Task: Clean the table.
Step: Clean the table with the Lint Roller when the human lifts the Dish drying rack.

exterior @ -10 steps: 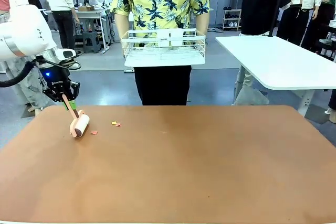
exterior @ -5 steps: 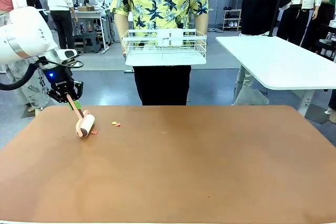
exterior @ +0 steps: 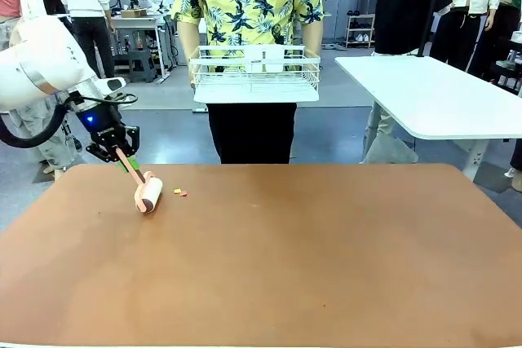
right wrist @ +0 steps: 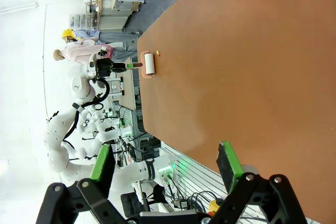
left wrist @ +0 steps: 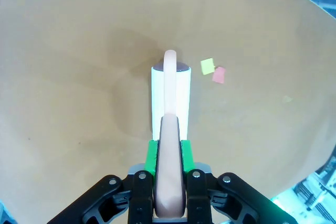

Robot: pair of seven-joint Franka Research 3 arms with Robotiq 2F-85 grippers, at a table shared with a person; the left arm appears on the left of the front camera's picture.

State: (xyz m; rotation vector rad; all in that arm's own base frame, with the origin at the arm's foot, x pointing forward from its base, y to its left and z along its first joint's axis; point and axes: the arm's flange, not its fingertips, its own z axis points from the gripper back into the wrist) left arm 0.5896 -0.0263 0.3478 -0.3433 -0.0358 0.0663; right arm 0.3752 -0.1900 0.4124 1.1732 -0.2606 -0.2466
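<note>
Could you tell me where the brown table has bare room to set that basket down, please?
The table is bare across its middle, right side and near edge. The far-left corner is crowded: left hand, lint roller, small scraps.

Reddish-brown matte worktop (exterior: 310, 258), rounded corners. Bears a pink lint roller (exterior: 149, 196) near the far left edge, drum down on the surface. Just beside the drum, a yellow scrap (left wrist: 208, 66) touching a pink scrap (left wrist: 218, 74).

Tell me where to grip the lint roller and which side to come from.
Grip the lint roller by its slim pink handle, coming from its free end, opposite the drum. The handle slants up off the table while the white drum rests on it. The left gripper is shut on the handle that way.
</note>
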